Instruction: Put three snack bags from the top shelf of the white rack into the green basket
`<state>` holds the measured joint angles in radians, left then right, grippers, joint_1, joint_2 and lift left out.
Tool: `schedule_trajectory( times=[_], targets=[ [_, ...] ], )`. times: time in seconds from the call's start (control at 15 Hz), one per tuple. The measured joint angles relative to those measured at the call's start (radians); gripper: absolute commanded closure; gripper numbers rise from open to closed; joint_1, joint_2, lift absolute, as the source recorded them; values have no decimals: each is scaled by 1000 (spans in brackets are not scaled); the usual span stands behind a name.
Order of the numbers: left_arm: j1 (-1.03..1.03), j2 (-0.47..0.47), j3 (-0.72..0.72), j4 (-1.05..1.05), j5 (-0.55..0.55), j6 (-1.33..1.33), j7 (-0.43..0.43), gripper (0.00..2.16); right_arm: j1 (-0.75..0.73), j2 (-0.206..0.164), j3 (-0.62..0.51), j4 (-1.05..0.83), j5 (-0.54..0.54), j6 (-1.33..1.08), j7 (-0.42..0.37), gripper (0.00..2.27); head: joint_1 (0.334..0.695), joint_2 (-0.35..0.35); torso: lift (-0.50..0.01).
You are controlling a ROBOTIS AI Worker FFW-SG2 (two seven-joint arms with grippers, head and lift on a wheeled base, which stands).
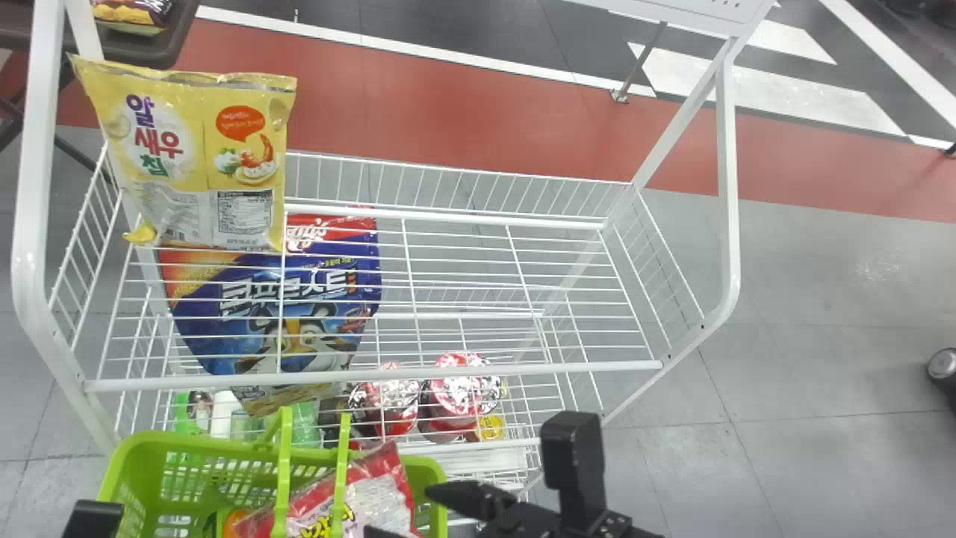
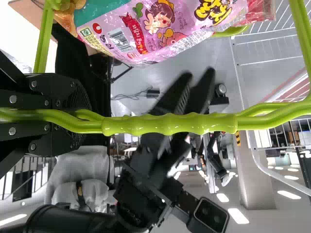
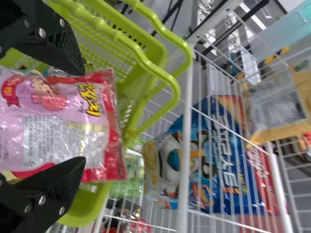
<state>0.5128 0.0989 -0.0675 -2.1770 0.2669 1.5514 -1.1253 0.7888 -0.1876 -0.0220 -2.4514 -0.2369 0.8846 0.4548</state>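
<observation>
Bag in yellow foil (image 1: 187, 157) is lying ahead and to the left of the right gripper (image 3: 81, 116), well apart from it, on the top shelf (image 1: 485, 371) of the white rack (image 1: 728, 187). The left gripper (image 2: 87, 121) is seeming a little nearer to it, but it is closing tight around the handle (image 2: 167, 124) of the green basket (image 1: 213, 446), so the right arm is looking like the one for this pick. Its fingers are standing wide apart, one on each side of the pink bag (image 3: 58, 131), which is resting in the basket; whether they are touching it, I cannot tell. Another bag (image 2: 97, 12) is showing beside the pink one, so the yellow bag is probably making the third.

The coming move is turning on that line, ahead and leftward from the right gripper, across the shelf's front rail. The yellow bag's printed face is turning toward the head, its wide top seam pointing away from the gripper and its lower edge pointing back toward the robot. Its sides are looking nearly equal, so its long axis is hard to judge; it is probably running from lower edge to seam. The right gripper is needing to be clearing the basket handles first, or it is risking a snag. The blue bag (image 1: 321, 299) is lying beneath the shelf wires, so it is likely calling for no grasp.
</observation>
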Motion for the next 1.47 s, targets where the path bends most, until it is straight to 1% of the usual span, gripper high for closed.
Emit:
schedule_trajectory(
  times=[0.07,0.13,0.27,0.33,0.4,0.6,0.8,1.47],
  targets=[
    [1,0,0,0,1,-1,-1,2148,12,4,-16,2,-2,-84,-14,46,695,-350,0],
    [2,0,0,0,1,-3,-2,2148,29,8,-26,18,2,-225,-49,39,695,-350,0],
    [2,-1,-5,3,1,-7,-1,2148,63,9,-9,74,38,-575,-180,39,695,-350,0],
    [1,-1,-8,5,0,-9,-1,2148,80,7,17,104,68,-749,-253,43,695,-350,0],
    [0,-1,-10,8,0,-13,-1,2148,91,5,47,122,100,-858,-311,53,695,-350,0],
    [0,-1,-12,15,-1,-22,-2,2148,100,2,114,139,142,-932,-416,66,695,-350,0],
    [0,1,-12,18,0,-24,-7,2148,102,1,143,151,156,-970,-437,63,695,-350,0],
    [4,1,-10,13,0,-24,-10,2148,111,-4,135,141,151,-974,-438,60,695,-350,0]
  ],
)
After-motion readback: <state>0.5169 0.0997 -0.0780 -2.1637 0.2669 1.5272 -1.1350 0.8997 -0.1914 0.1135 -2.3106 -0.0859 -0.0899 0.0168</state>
